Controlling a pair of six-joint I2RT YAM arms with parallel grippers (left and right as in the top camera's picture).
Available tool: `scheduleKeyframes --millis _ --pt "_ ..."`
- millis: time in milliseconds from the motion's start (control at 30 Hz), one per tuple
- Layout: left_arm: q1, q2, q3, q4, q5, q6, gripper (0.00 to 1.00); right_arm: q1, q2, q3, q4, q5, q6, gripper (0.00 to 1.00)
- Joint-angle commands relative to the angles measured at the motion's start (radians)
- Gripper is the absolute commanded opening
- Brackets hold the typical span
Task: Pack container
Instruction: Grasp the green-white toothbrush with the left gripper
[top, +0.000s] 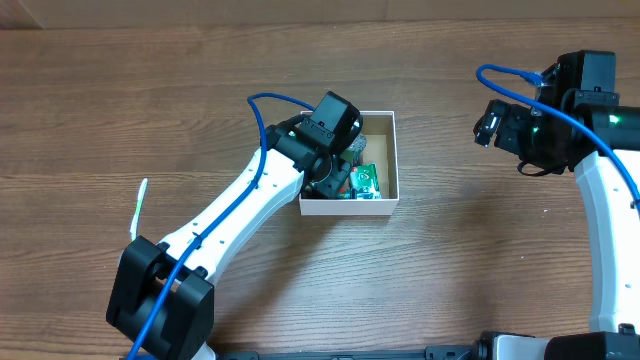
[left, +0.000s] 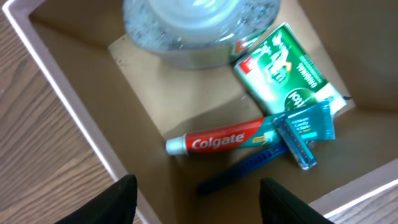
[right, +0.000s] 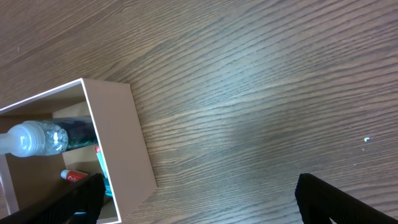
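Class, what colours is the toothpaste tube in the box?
The toothpaste tube is red and teal; clearest in left wrist view.

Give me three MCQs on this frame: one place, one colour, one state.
1. Where is the left pincer?
A) above the box
B) beside it, outside
C) beneath it

2. The razor handle is:
A) red
B) blue
C) yellow

3. The left pincer is:
A) shut on the razor
B) shut on the box wall
C) open, empty

Answers:
1 A, since the left wrist view looks straight down into the box.
2 B, since the handle shows dark blue in that view.
3 C, since its fingers stand apart with nothing between them.
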Motion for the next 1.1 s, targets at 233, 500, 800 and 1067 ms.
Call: scheduleKeyframes --millis 233,500,800,1067 --pt "0.282 -0.407 0.0 -0.209 -0.251 -0.441 0.69 -0.002 -0.005 0.0 0.003 -0.005 -0.003 1.0" --pt "0.874 -0.377 -0.151 -0.217 -0.089 -0.391 0.87 -0.002 -0.005 0.0 0.003 -0.006 -0.003 1.0" --pt "1.041 -0.072 -0.331 0.009 0.004 -0.234 0.92 -0.002 -0.005 0.0 0.002 -0.006 -0.003 1.0" --pt "1.041 0.081 -0.331 0.12 0.059 -0.108 0.93 -0.002 -0.005 0.0 0.002 -0.006 -0.003 1.0"
